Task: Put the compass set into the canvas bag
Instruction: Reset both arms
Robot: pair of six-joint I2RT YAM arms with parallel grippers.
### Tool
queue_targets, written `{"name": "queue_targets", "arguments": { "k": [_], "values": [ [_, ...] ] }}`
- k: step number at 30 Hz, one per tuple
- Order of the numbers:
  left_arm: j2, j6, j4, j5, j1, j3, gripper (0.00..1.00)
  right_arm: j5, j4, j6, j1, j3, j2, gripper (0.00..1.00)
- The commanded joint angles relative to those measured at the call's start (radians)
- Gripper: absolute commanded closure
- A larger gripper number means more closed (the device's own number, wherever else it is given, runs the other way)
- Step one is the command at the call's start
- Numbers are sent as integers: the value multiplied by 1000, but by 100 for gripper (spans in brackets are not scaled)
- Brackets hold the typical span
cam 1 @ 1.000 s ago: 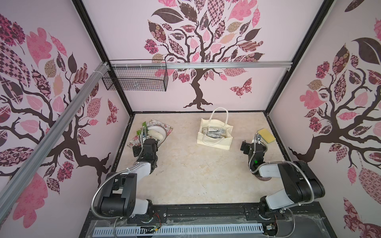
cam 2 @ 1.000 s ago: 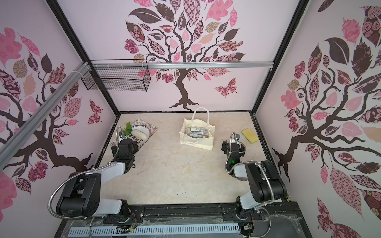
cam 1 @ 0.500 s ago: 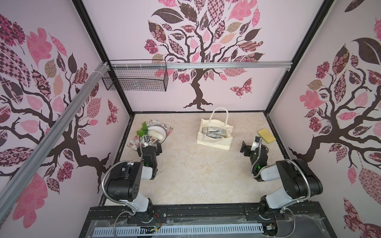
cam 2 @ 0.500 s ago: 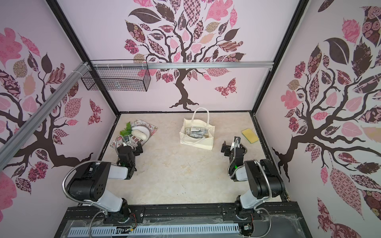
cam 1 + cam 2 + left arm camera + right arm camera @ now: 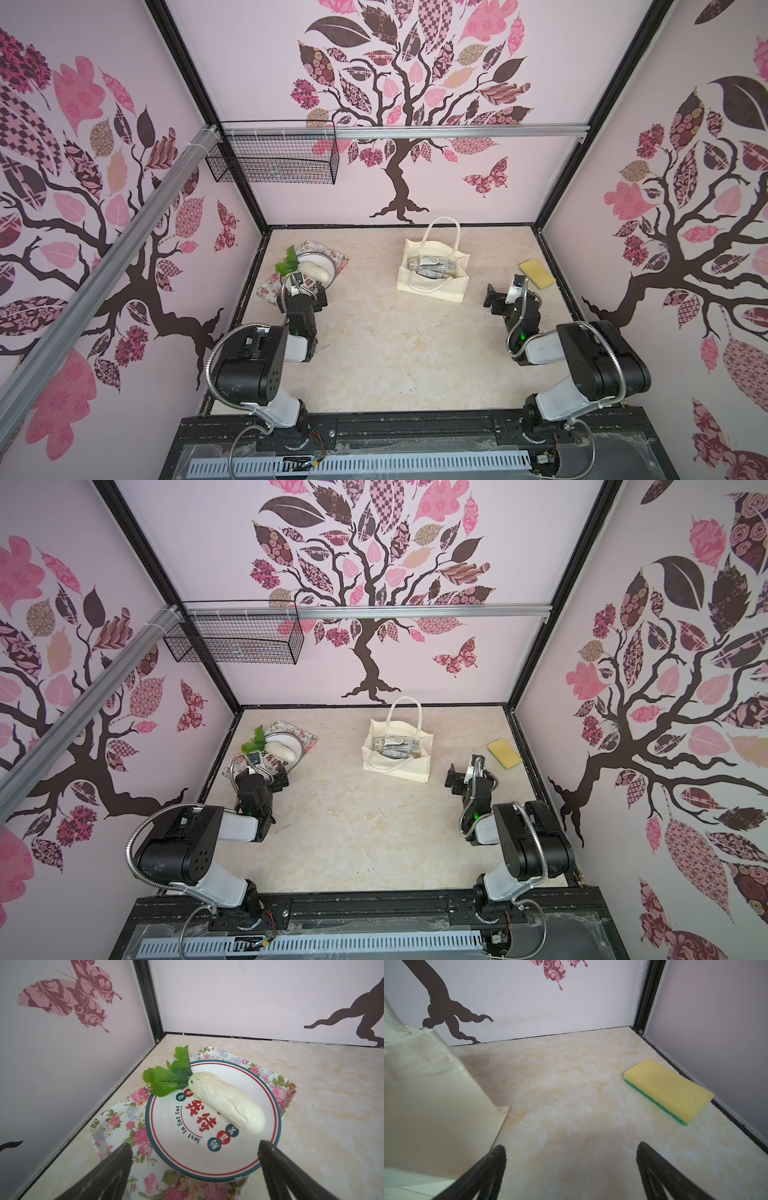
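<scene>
You're at the tail of the job, by my reading. The compass set (image 5: 430, 265) lies inside the bag (image 5: 432, 291), seen through the open mouth in both top views as clear-cased items on the bag's floor. There look to be two cases, too small to tell which is which. The bag stands upright toward the back of the counter (image 5: 395, 353), one handle up and one draped forward.

Your left end effector (image 5: 195, 1147) is spread wide with nothing between its jaws, pointed at the plate (image 5: 278, 1126) that carries the radish (image 5: 226, 1103), tips near the plate's near rim. Your right end effector (image 5: 571, 1147) is just as wide and empty. It sits low over bare counter between the bag's side and the sponge (image 5: 668, 1091), touching neither.

No case is left out on the counter, so I judge the placing step finished. The next move calls for little: keep both arms clear of the bag and its handles, and park.
</scene>
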Motion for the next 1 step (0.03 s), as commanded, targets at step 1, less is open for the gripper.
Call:
{"name": "queue_targets", "arguments": {
  "k": [1],
  "values": [
    [6,-1,34,3,6,-14,3,-6,17,-1,-2,13,3,0]
  ]
}}
